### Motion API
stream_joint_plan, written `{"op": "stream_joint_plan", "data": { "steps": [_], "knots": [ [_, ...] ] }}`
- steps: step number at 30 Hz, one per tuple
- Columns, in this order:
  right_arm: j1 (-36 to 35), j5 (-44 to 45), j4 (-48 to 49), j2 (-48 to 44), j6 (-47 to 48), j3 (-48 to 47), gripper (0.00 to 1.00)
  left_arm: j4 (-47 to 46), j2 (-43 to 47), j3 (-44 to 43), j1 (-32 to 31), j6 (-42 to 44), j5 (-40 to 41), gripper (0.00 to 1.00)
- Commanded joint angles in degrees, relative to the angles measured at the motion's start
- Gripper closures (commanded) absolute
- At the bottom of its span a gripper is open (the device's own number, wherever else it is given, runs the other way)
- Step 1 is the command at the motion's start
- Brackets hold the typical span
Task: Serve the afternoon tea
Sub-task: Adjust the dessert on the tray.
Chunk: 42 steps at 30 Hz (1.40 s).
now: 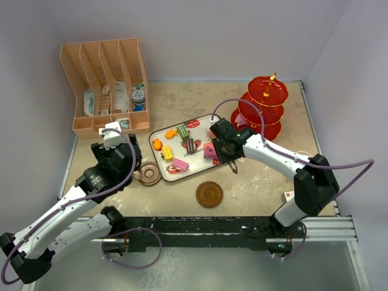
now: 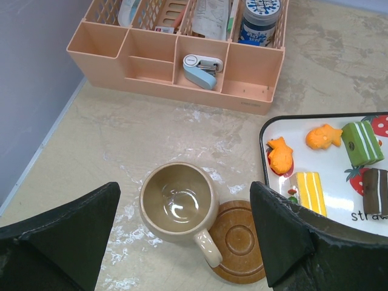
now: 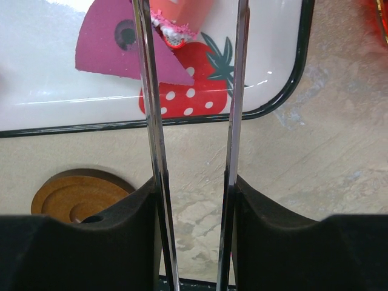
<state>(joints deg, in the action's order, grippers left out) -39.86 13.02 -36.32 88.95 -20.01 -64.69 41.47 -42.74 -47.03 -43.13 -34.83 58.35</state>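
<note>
Hovering left gripper [image 2: 185, 203], spread wide above tan mug [image 2: 177, 209] by saucer [image 2: 237, 244], right gripper [image 3: 194, 209] clamped on tongs [image 3: 151, 121] over tray [image 3: 301, 60] corner.

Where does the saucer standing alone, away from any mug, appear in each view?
Top external: saucer, low centre, below the tray.
Left wrist: not in it; another saucer lies by the mug.
Right wrist: lower left, beside the tongs.
Shared landmark: the tray with strawberries.
</note>
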Motion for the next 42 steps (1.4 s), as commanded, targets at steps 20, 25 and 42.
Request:
{"op": "stream_joint_plan", "data": {
  "steps": [20,25,42],
  "knots": [
    [-0.40,3.02,2.16,1.44,-1.42,1.06,0.59,-0.43,-0.40,-1.11,0.22,0.71,1.17,0.14],
    [-0.41,3.59,2.33,0.05,-2.39,0.67,0.69,-0.36,-0.49,-1.08,0.21,0.67,1.18,0.14],
    [-0.39,-22.55,18.64,-7.30,-9.19,7.82,0.78,-0.25,-0.76,-1.13,0.22,0.46,0.85,0.14]
  ]
}}
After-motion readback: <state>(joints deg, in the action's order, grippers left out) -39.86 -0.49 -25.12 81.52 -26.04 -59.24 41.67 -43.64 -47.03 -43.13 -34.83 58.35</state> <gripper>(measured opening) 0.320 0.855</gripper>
